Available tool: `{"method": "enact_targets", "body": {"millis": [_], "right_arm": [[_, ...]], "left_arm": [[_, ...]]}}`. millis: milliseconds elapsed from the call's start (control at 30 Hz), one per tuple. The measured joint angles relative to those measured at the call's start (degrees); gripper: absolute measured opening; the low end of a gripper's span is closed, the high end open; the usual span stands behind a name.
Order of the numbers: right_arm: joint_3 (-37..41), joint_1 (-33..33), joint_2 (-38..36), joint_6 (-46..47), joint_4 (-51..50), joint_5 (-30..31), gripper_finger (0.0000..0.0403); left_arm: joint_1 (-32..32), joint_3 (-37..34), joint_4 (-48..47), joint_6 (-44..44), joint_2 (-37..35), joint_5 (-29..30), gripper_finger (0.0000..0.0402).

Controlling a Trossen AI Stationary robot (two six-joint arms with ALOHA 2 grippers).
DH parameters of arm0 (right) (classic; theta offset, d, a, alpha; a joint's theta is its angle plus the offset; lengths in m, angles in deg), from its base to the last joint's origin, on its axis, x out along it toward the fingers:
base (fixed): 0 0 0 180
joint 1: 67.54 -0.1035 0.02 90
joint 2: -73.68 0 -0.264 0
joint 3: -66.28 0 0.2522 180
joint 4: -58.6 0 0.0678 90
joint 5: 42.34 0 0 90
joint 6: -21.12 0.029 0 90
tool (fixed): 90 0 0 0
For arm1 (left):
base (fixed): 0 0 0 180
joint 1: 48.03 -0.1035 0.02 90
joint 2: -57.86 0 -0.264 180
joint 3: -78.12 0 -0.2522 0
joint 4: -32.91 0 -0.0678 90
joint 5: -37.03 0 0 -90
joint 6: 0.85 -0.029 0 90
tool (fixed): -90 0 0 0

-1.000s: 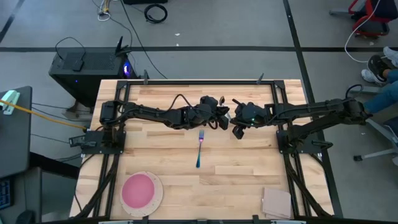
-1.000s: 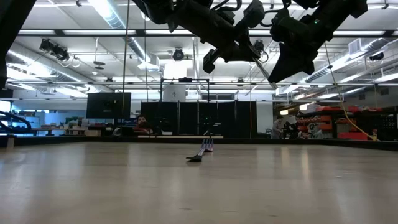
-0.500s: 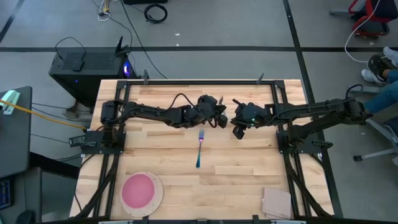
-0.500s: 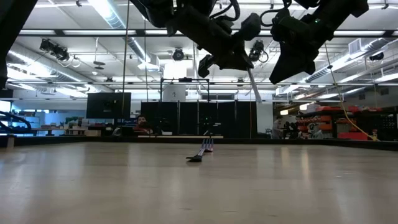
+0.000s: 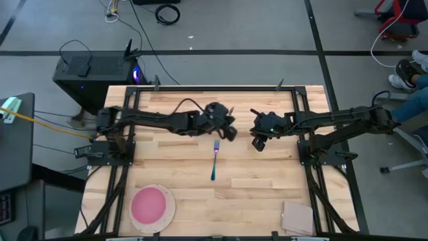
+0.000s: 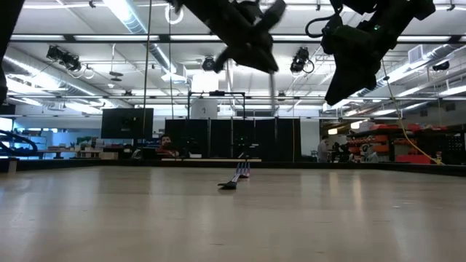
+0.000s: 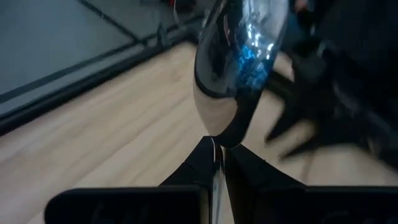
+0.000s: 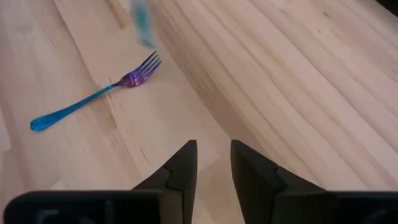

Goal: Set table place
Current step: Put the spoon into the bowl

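Note:
My left gripper (image 5: 227, 132) hangs above the middle of the table (image 5: 267, 181), shut on a silver spoon (image 7: 239, 56) that sticks out beyond its fingertips and shows as a thin line in the low view (image 6: 271, 91). My right gripper (image 5: 258, 144) hangs open and empty a little to its right, and shows in its own wrist view (image 8: 213, 158). The fork with the teal handle (image 5: 214, 159) lies flat on the table between and in front of them. The pink bowl (image 5: 150, 205) sits in the off-white plate (image 5: 172, 204) at the near left. My left gripper pinches the spoon between its two fingers at the narrow neck just behind the spoon's bowl (image 7: 216, 140). The spoon's bowl stands out past the fingertips. The handle is hidden behind the fingers. The spoon is lifted well clear of the table.
A tan square pad (image 5: 297, 217) lies at the near right corner. Black rails (image 5: 127, 167) run along the table's sides. Bare wood lies between the fork and the pad.
My left gripper has drawn away from my right gripper toward the table's left edge, carrying the spoon, which has turned from slanting to nearly upright in the low view. My right gripper has stayed almost where it was.

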State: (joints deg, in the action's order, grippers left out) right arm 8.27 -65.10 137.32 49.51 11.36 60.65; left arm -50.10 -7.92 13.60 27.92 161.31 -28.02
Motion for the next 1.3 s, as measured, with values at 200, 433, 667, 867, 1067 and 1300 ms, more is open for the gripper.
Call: {"method": "enact_targets", "body": {"millis": [200, 433, 667, 867, 1067, 1300], "right_arm": [[0.0, 0.0, 0.0, 0.0, -0.2, -0.2, 0.0101], [0.0, 0.0, 0.0, 0.0, 0.0, -1.5, 0.0101], [0.0, 0.0, 0.1, -3.6, 6.5, -9.3, 0.0101], [0.0, 0.0, 0.1, -11.9, 15.2, -21.5, 0.0101], [0.0, 0.0, 0.1, -16.6, 21.2, -31.2, 0.01], [0.0, 0.0, 0.1, -18.2, 21.8, -32.5, 0.01]], "left_arm": [[3.2, 0.0, -19.1, 1.5, -9.0, -2.6, 0.0027], [7.6, 0.0, -34.3, 6.8, -19.6, -7.8, 0.0027], [10.5, 0.0, -41.7, 15.3, -28.0, -15.1, 0.0027], [15.2, 0.1, -50.4, 23.6, -30.5, -16.3, 0.0027], [21.0, 0.1, -57.8, 30.7, -30.4, -18.7, 0.0027], [29.3, 0.1, -62.2, 39.1, -30.3, -20.7, 0.0026]]}}
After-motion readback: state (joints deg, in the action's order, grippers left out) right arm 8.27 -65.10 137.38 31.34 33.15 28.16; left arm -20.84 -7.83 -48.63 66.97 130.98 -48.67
